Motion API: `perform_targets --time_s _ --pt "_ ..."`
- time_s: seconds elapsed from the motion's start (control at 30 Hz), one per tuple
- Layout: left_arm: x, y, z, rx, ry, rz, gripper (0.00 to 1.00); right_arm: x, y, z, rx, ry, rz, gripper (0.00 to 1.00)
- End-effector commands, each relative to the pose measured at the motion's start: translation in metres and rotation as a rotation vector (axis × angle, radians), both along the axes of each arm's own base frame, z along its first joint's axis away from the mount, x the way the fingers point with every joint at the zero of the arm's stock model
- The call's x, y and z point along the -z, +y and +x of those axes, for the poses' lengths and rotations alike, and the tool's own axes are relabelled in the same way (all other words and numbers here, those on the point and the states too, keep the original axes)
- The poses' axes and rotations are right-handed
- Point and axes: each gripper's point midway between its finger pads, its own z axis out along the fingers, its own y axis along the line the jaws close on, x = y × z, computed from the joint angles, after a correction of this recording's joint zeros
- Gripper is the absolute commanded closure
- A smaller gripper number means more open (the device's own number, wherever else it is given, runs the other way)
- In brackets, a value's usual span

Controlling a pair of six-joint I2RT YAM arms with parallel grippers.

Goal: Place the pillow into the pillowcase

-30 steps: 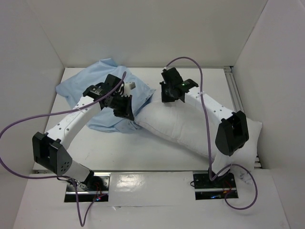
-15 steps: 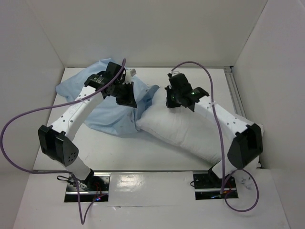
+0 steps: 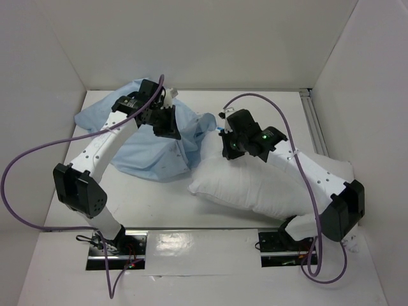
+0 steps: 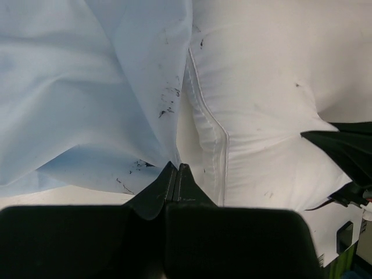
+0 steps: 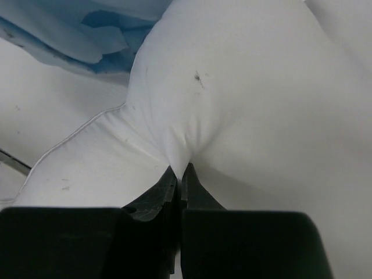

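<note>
Pillow, a plump white rectangular fabric cushion (image 3: pixel 274 191), lies on the right half of the white table (image 3: pixel 159 204). Its long axis runs left to right, and its left end touches the pillowcase, a wrinkly thin light blue fabric sack (image 3: pixel 137 150) heaped at the far left. The right gripper (image 5: pixel 179 172) is clamped tight on a pinch of pillow near that end. The left gripper (image 4: pixel 176 170) is closed on a fold of pillowcase just beside the pillow's edge. Insertion likely means driving the pillow leftward, lengthwise.

white table (image 3: pixel 159 197) enclosed by white walls (image 3: pixel 210 44)
</note>
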Motion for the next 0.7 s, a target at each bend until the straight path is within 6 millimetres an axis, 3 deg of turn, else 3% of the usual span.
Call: perform_targets --time_s 0.0,0.17,0.33,0.43,0.53,0.67 --pt "-0.015 0.003 -0.003 0.03 -0.044 -0.015 1.0 -0.031 0.006 0.032 0.049 -0.114 0.0 1.0" --pt "-0.01 0.01 -0.028 0.066 -0.016 -0.004 1.0 -0.053 0.011 0.071 0.136 -0.184 0.037 1.0" --pt "-0.011 0.016 -0.043 0.066 -0.023 -0.006 1.0 -0.028 0.013 0.113 0.233 -0.147 -0.022 1.0" --pt "-0.029 0.013 -0.033 0.074 -0.083 -0.021 1.0 -0.024 0.006 0.139 0.331 -0.144 -0.008 1.0" --pt "-0.045 0.012 -0.03 0.094 -0.117 -0.038 1.0 -0.025 0.014 0.158 0.378 -0.158 0.014 1.0" --pt "-0.046 0.007 -0.027 0.108 -0.109 -0.055 1.0 -0.006 0.026 0.163 0.393 -0.152 -0.05 1.0"
